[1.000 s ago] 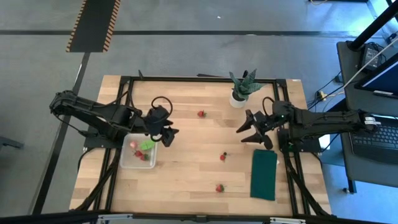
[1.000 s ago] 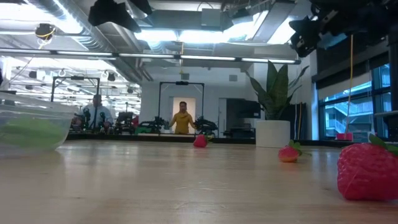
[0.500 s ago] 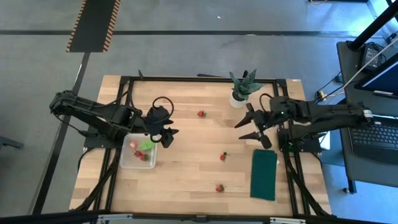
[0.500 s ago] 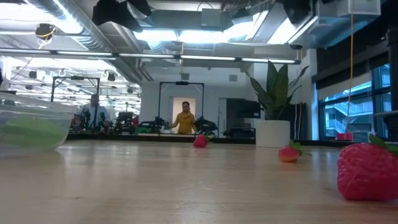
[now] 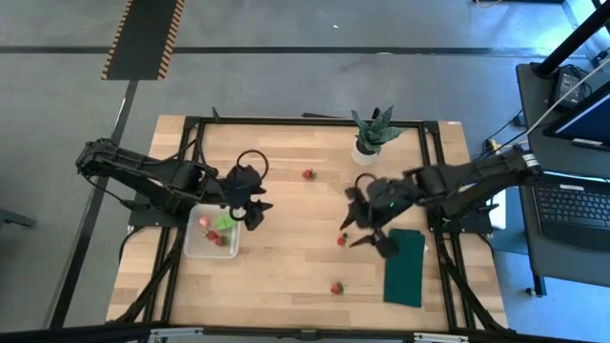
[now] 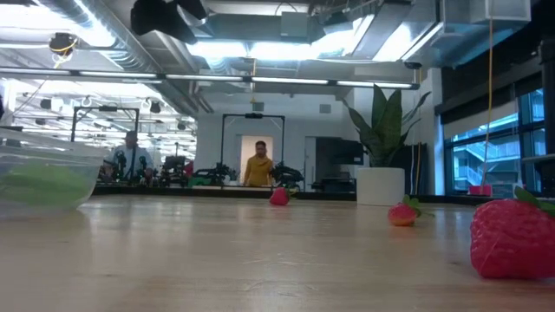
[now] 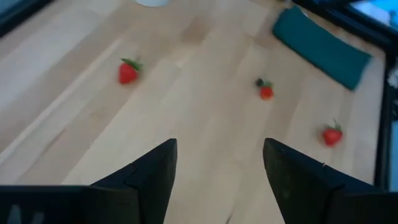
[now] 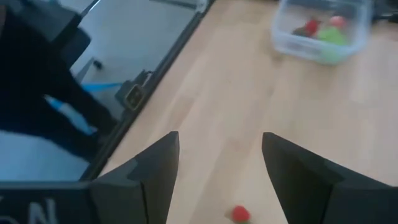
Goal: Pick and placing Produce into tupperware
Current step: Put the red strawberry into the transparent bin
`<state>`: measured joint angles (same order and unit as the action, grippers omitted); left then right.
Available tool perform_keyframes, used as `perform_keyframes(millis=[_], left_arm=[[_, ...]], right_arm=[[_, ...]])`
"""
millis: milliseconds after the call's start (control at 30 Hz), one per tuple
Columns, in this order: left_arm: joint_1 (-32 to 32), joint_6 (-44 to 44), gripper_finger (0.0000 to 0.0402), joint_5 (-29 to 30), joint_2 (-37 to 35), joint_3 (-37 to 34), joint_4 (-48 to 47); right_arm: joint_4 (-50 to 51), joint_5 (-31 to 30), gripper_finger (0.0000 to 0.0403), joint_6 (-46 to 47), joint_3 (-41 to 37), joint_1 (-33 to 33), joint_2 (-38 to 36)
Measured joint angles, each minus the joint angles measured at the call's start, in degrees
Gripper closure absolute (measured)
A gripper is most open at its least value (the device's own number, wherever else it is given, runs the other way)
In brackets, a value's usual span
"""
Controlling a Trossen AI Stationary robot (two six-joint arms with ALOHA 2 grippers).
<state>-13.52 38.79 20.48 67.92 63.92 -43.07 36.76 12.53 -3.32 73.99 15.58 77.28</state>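
Left end effector (image 5: pixel 255 208) hangs over the right edge of the tupperware (image 5: pixel 198 246), fingers (image 7: pixel 149 171) spread apart, nothing between them. Right end effector (image 5: pixel 365 225) is out over the counter (image 5: pixel 286 276) middle, just beside the small strawberry (image 5: pixel 341 240), fingers (image 8: pixel 155 165) parted, nothing held; that berry shows between them in the right wrist view. Tupperware sits near the counter's left edge, holding a light green leafy piece (image 5: pixel 225 222) and red strawberries (image 5: pixel 217 238). Loose on the counter: one strawberry (image 5: pixel 308 174) toward the back near the potted plant (image 5: pixel 370 133), one (image 5: pixel 336 287) near the front edge. Dark green cloth (image 5: pixel 406 269) lies at the right, near the right end effector.
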Motion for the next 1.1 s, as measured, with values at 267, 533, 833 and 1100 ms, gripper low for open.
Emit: perform_keyframes(millis=[267,533,833,1100], left_arm=[[0.0,-2.1,0.017,-3.6,0.0,0.0,0.0],[-0.3,-3.5,0.017,-3.7,0.0,0.0,0.0],[-1.5,-3.6,0.017,-3.7,0.0,0.0,-0.2],[-1.6,-3.5,0.017,-3.7,0.0,0.0,-0.2]], right_arm=[[4.3,-8.0,0.0171,3.3,0.6,6.8,7.4],[1.5,-7.6,0.0171,10.5,0.6,9.5,14.7],[-1.1,-7.4,0.0171,14.8,0.6,12.1,23.3],[-3.0,-7.5,0.0171,18.0,2.0,14.5,29.9]])
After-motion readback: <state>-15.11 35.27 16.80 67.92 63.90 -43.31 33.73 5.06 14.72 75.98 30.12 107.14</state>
